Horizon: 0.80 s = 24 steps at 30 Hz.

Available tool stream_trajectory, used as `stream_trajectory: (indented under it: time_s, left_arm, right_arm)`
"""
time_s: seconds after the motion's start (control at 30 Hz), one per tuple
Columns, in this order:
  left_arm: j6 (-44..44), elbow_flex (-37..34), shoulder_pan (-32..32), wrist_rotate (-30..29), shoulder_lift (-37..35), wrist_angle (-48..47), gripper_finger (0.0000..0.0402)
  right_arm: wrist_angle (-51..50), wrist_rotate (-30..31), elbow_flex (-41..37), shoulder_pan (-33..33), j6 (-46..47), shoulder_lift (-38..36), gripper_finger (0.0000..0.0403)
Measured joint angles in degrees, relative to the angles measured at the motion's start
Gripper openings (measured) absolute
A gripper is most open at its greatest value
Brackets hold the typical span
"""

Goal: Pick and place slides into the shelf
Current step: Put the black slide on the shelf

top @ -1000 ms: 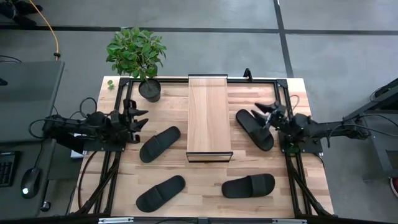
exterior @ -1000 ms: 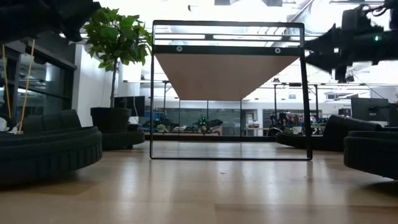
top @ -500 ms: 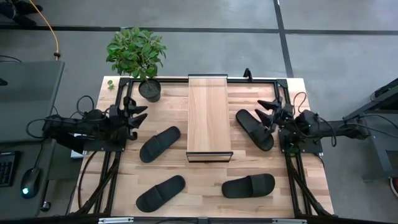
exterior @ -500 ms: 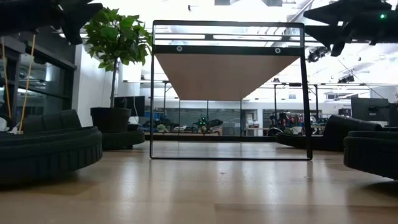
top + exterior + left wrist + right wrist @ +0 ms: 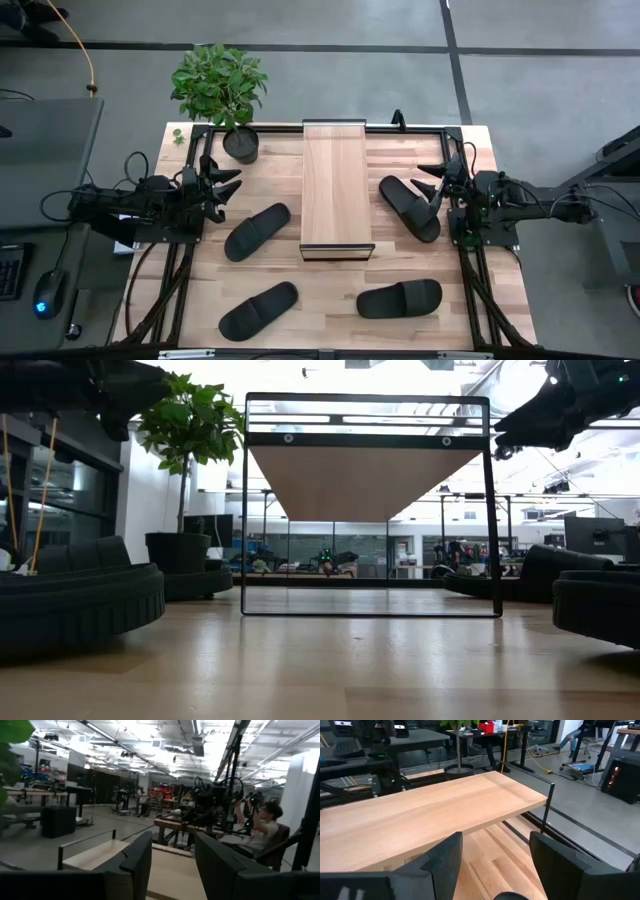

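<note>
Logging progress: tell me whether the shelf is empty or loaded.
Empty. The shelf has a bare wooden top from above, and the low view shows nothing under it. All four sandals lie on the table.

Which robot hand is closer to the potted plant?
The left. The left gripper hovers just beside the potted plant at the table's back left corner. The right gripper is across the shelf, over a slide.
</note>
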Motion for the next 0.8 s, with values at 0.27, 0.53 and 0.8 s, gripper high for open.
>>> stream_trajectory:
  time_s: [0.27,0.53,0.8]
  left_arm:
    - [-0.04,0.0,0.0,-0.08,0.0,-0.67,0.0134]
    - [-0.04,0.0,0.0,-0.08,0.0,-0.65,0.0134]
    - [0.0,0.0,0.0,-0.08,0.0,-0.67,0.0134]
  right_arm:
    - [-1.8,-1.82,-0.02,0.0,-1.03,0.43,0.0222]
    - [-4.63,-2.11,1.57,0.26,1.52,3.87,0.0222]
    - [-11.32,-0.19,7.52,6.51,7.86,12.69,0.0222]
